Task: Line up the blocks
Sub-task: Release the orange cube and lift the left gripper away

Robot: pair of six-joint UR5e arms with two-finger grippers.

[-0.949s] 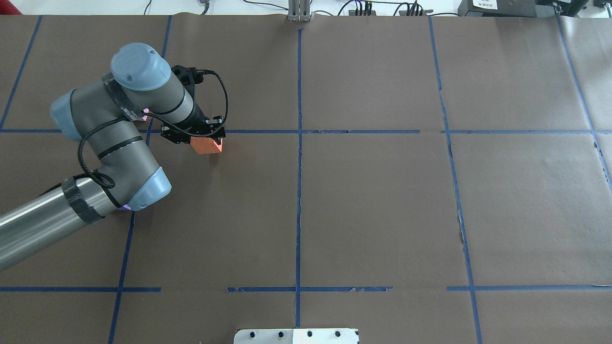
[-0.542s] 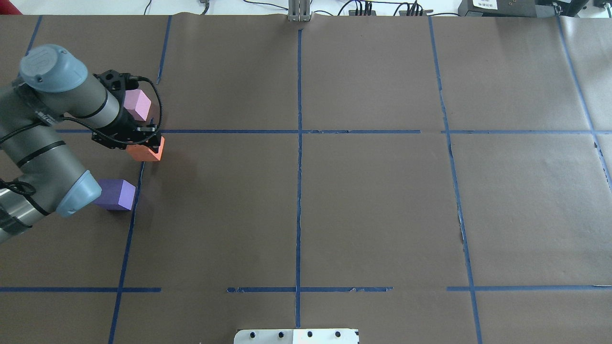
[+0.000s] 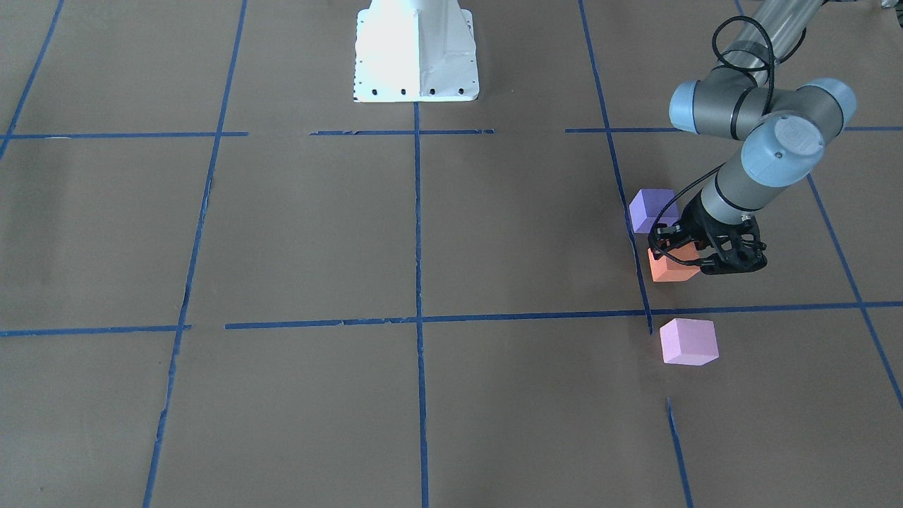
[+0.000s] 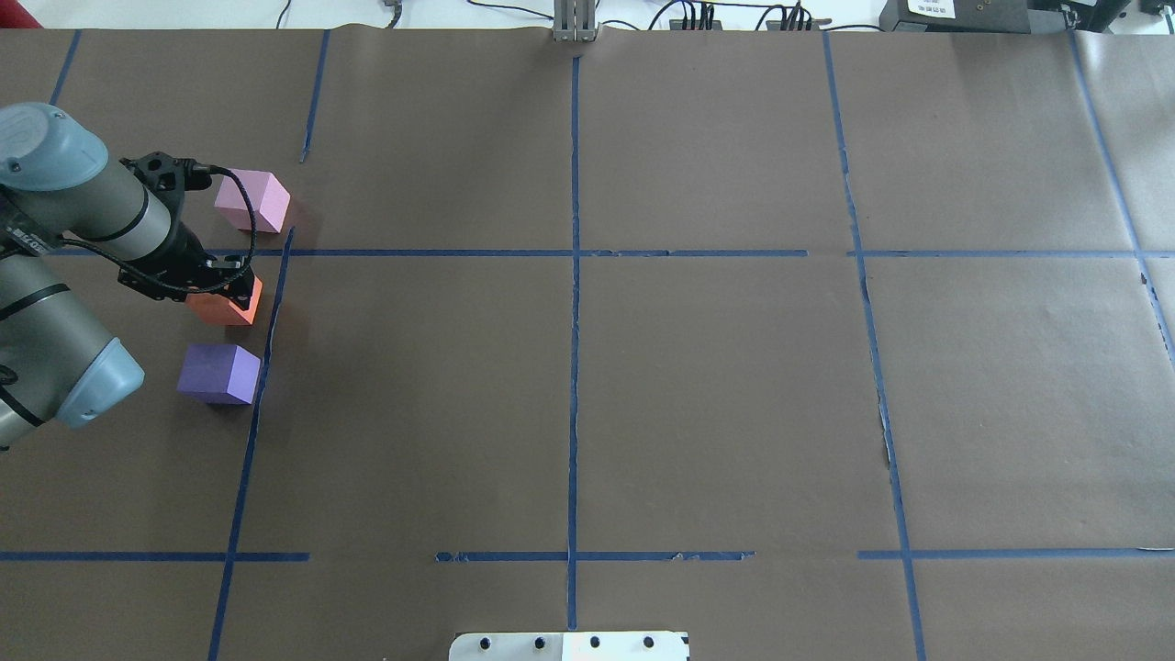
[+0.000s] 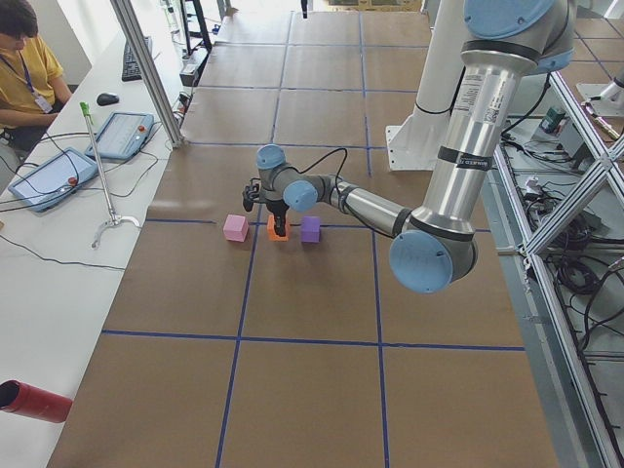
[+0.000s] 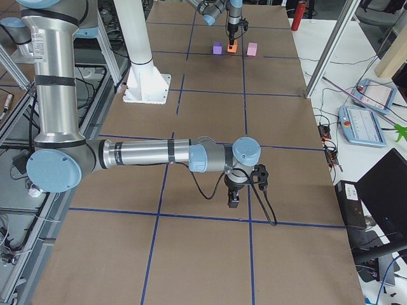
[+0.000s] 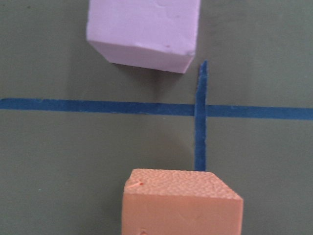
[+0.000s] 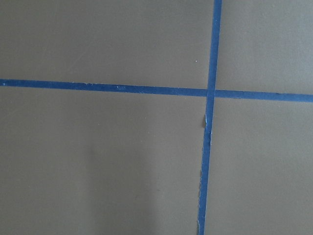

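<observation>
My left gripper [image 4: 220, 290] is shut on the orange block [image 4: 227, 309] and holds it at or just above the table, between the other two blocks. The pale pink block [image 4: 250, 200] lies farther out, beyond a blue tape line. The dark purple block [image 4: 218, 374] lies nearer the robot. In the front view the orange block [image 3: 667, 270] sits between the purple block [image 3: 652, 209] and the pink block [image 3: 688, 341]. The left wrist view shows the orange block [image 7: 181, 203] at the bottom and the pink block [image 7: 144, 32] ahead. My right gripper [image 6: 233, 202] hovers over bare paper; I cannot tell its state.
Brown paper with a blue tape grid [image 4: 574, 252] covers the table. The white robot base [image 3: 415, 49] stands at the middle of the near edge. An operator [image 5: 24, 58] sits at a side desk with tablets. The right wrist view shows only a tape crossing [image 8: 210, 92].
My left arm has swung to the left with the orange block, from right of the tape line to the spot between the pink and purple blocks. Both those blocks are uncovered.
</observation>
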